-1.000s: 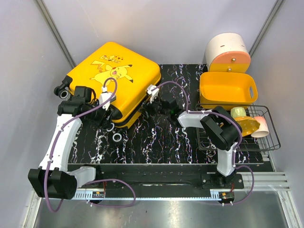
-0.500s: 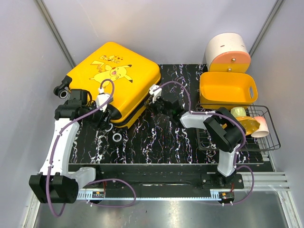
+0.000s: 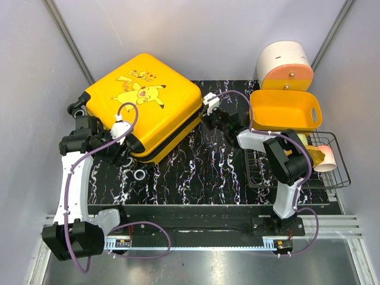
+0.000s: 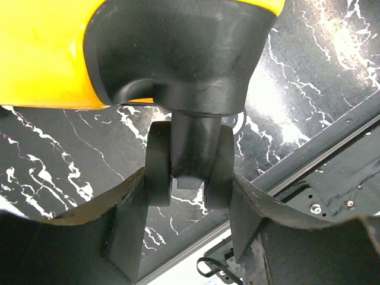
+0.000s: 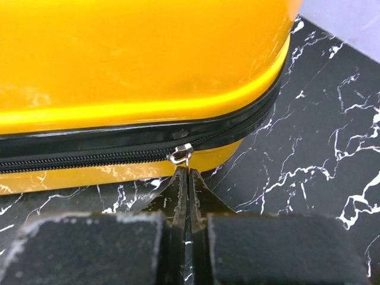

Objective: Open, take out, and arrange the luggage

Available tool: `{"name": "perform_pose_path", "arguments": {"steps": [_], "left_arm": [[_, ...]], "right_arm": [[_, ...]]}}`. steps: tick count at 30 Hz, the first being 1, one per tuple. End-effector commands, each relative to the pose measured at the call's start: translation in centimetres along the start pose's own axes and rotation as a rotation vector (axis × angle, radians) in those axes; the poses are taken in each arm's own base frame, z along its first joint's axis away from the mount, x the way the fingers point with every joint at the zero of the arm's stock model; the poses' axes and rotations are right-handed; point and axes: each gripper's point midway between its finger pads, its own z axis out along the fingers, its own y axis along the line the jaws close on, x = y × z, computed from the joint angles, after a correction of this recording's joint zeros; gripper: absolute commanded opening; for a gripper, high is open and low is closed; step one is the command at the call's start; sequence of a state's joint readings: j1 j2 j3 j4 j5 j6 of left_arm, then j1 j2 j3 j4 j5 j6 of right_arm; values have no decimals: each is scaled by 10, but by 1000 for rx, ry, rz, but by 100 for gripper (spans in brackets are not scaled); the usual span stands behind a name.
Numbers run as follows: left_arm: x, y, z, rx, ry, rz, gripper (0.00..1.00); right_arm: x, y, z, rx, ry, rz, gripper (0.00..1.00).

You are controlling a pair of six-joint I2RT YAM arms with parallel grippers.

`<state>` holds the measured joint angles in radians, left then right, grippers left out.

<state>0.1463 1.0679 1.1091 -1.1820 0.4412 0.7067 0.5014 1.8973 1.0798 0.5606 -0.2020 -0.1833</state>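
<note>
The luggage (image 3: 142, 95), a glossy yellow hard-shell suitcase with a cartoon print, lies flat at the back left of the table, partly unzipped. My left gripper (image 3: 120, 152) is at its near corner. In the left wrist view its fingers (image 4: 127, 208) press both sides of a black wheel (image 4: 159, 163) under the yellow shell (image 4: 41, 59). My right gripper (image 3: 205, 114) is at the suitcase's right corner. In the right wrist view it (image 5: 187, 172) is shut on the silver zipper pull (image 5: 181, 154) on the black zipper band.
A smaller yellow basket (image 3: 285, 113) stands at the back right, with a white-and-orange cylinder (image 3: 285, 65) behind it. A black wire rack (image 3: 332, 178) at the right holds a cup (image 3: 325, 155) and other small items. A wheel with a white rim sticks out at the suitcase's near corner.
My right gripper has shut on the zipper pull and moved back and right along the suitcase's edge to its corner. The suitcase has turned slightly, and the left arm has shifted left with the wheel.
</note>
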Motion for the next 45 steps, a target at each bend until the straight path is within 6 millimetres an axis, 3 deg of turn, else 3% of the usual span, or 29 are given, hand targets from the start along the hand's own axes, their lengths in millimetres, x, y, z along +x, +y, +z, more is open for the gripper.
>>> {"name": "perform_pose_path", "arguments": {"steps": [1, 2, 3, 5, 7, 8, 9, 10, 13, 16, 20, 24, 30, 31, 33, 34, 37, 39, 40, 41, 42, 45], "left_arm": [[50, 16, -20, -110, 176, 21, 0], [53, 16, -21, -109, 183, 29, 0], [58, 17, -25, -121, 185, 44, 0], [67, 16, -29, -124, 207, 48, 0], [75, 14, -32, -117, 221, 51, 0], [76, 14, -33, -113, 224, 51, 0], [78, 15, -35, -116, 225, 48, 0], [80, 13, -36, -112, 228, 43, 0], [81, 19, -39, -140, 222, 37, 0], [78, 31, -40, -178, 206, 6, 0], [72, 48, -39, -202, 188, -51, 0], [70, 60, -33, -200, 185, -80, 0], [67, 71, -30, -207, 182, -75, 0], [67, 74, -30, -211, 184, -71, 0], [65, 80, -30, -220, 183, -64, 0], [64, 83, -30, -221, 182, -62, 0], [57, 91, -29, -217, 167, -56, 0], [49, 98, -29, -216, 148, -55, 0], [47, 99, -28, -211, 140, -53, 0], [43, 102, -27, -202, 134, -45, 0], [39, 103, -26, -194, 115, -41, 0], [27, 102, -23, -153, 67, -38, 0]], "right_arm": [[-12, -5, -20, 11, 6, -23, 0], [5, 3, -29, -7, 43, -19, 0], [-2, 12, -37, -27, 28, -28, 0], [20, 24, -52, -56, 81, -14, 0], [16, 41, -65, -94, 75, -23, 0], [29, 51, -74, -114, 100, -28, 0], [22, 57, -81, -125, 81, -37, 0], [30, 73, -87, -155, 98, -41, 0], [27, 85, -97, -153, 104, -31, 0], [30, 67, -95, -55, 133, -31, 0], [25, 14, -91, 71, 136, -54, 0], [14, -18, -89, 126, 110, -101, 0], [-2, -58, -67, 168, 79, -88, 0], [-14, -62, -61, 155, 46, -87, 0], [-17, -66, -50, 124, 14, -82, 0], [-28, -73, -46, 111, -20, -83, 0], [-49, -63, -32, -19, -125, -81, 0], [-49, -45, -24, -134, -148, -74, 0], [-60, -41, -21, -171, -178, -61, 0], [-55, -29, -16, -242, -178, -45, 0], [-64, -26, -13, -269, -200, -40, 0], [-64, -13, -6, -367, -212, 8, 0]]}}
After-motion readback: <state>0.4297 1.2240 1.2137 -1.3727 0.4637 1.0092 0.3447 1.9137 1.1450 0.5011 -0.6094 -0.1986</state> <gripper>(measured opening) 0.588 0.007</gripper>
